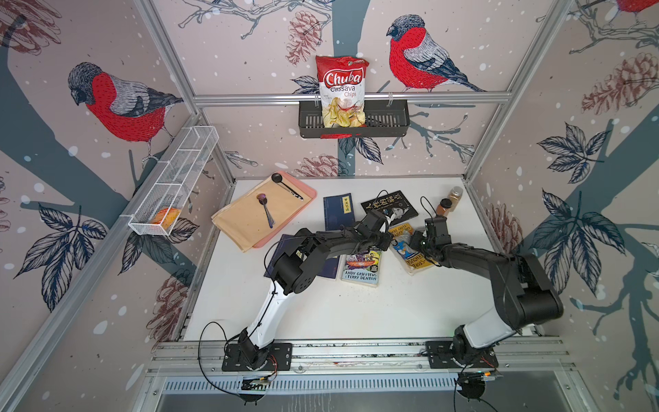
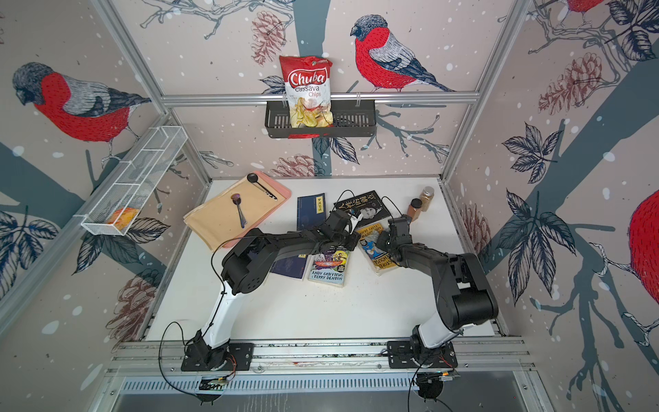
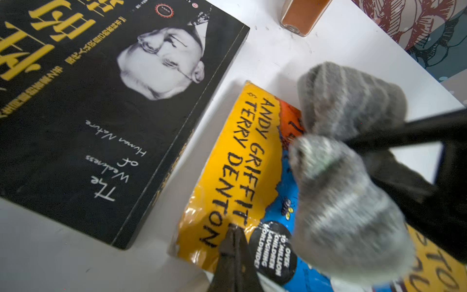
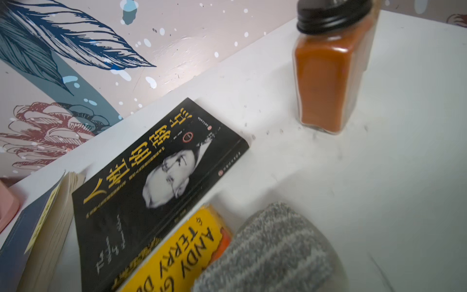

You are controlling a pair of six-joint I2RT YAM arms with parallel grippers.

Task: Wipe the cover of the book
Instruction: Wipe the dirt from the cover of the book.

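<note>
The book (image 1: 410, 255) (image 3: 227, 161) is a yellow and blue paperback with "ANDY GRIFFITHS & TERRY DENTON" on its glossy cover, lying flat right of centre. My left gripper (image 3: 235, 228) (image 1: 389, 238) is shut, its tips pressed on the cover's yellow part by the word "DENTON". My right gripper (image 1: 416, 242) holds a grey striped cloth (image 3: 341, 197) (image 4: 273, 252), which rests on the cover's blue and orange part. One black finger (image 3: 404, 134) pinches the cloth's middle. In the right wrist view the cloth hides the jaws.
A black book (image 1: 392, 207) (image 3: 101, 101) lies just behind the yellow one. Another cartoon paperback (image 1: 361, 271), a blue book (image 1: 337, 210) and a navy book (image 1: 328, 269) lie left of it. Two spice jars (image 1: 450, 201) (image 4: 328, 75) stand back right. A pink tray (image 1: 310, 194) holds spoons.
</note>
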